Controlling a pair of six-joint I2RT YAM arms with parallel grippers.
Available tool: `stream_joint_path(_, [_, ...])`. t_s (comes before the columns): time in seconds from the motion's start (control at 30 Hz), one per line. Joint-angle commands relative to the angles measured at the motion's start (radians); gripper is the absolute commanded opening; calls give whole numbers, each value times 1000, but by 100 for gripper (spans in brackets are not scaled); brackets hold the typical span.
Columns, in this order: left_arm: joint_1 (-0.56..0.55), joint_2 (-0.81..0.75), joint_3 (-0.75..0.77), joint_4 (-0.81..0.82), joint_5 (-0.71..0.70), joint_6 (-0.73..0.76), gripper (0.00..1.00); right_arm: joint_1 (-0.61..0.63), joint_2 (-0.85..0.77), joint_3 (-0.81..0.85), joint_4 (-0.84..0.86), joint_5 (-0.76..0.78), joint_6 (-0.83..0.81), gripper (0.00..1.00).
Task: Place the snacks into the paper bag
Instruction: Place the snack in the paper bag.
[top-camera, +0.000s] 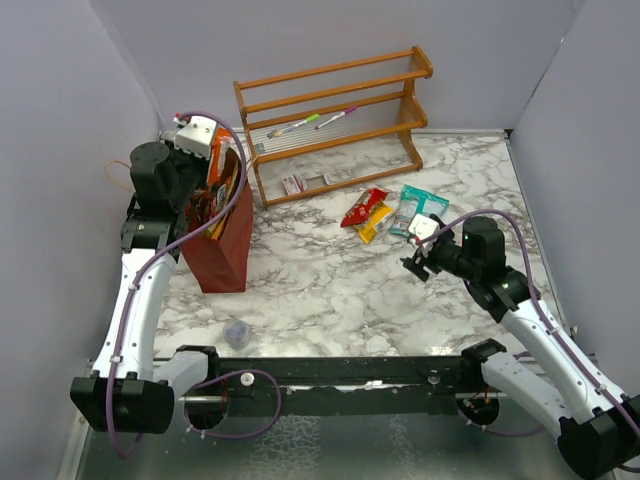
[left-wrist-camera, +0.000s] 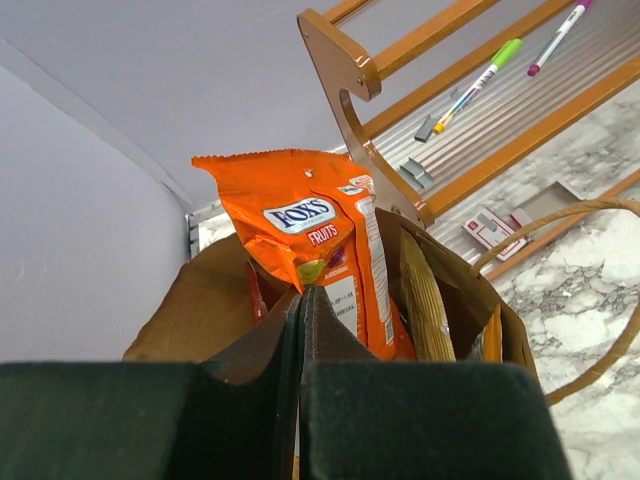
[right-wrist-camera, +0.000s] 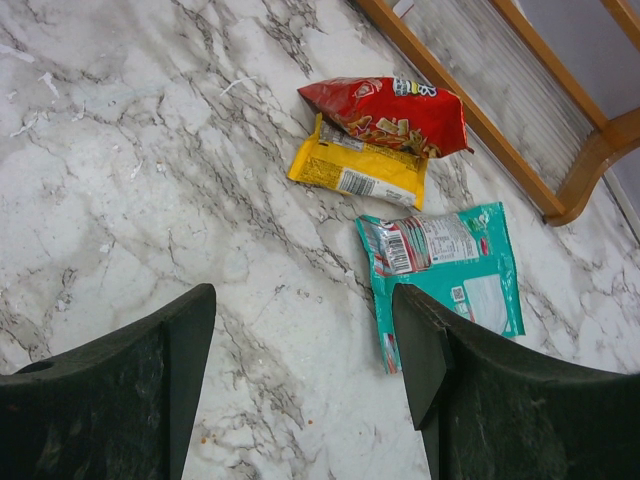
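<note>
I have the left gripper (left-wrist-camera: 302, 295) above the mouth of the paper bag (top-camera: 220, 250), which stands upright at the left side of the marble table (top-camera: 330, 290), just beside the wooden rack (top-camera: 340, 110). Its fingers are pressed together with no gap. The tips meet at the lower part of an orange packet (left-wrist-camera: 310, 220) that sticks up out of the bag. I cannot tell whether any foil is pinched between them. A gold packet (left-wrist-camera: 425, 300) stands on edge inside the bag to the right of the orange one.

My right gripper (right-wrist-camera: 300, 300) hangs over bare marble with its jaws spread wide and nothing between them. Ahead of it lie three snacks. A red packet (right-wrist-camera: 390, 112) overlaps the top edge of a yellow packet (right-wrist-camera: 360, 170), and a teal packet (right-wrist-camera: 450, 265) lies flat just beside them, nearer the rack's foot.

Two pens, one green (top-camera: 295, 127) and one pink (top-camera: 337, 115), rest on the rack's shelf. A small clear cup (top-camera: 236, 332) sits on the table in front of the bag.
</note>
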Motion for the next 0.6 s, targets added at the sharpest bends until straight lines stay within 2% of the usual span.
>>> stream_joint_path(0.0, [6, -29, -39, 145, -27, -5, 0, -5, 1, -13, 31, -15, 3, 72])
stream_joint_path(0.27, [6, -65, -161, 213, -72, -28, 0, -5, 7, -14, 29, -16, -3, 72])
stream_joint_path(0.57, [6, -102, -243, 232, -56, -51, 0, -5, 27, -13, 23, -18, -6, 72])
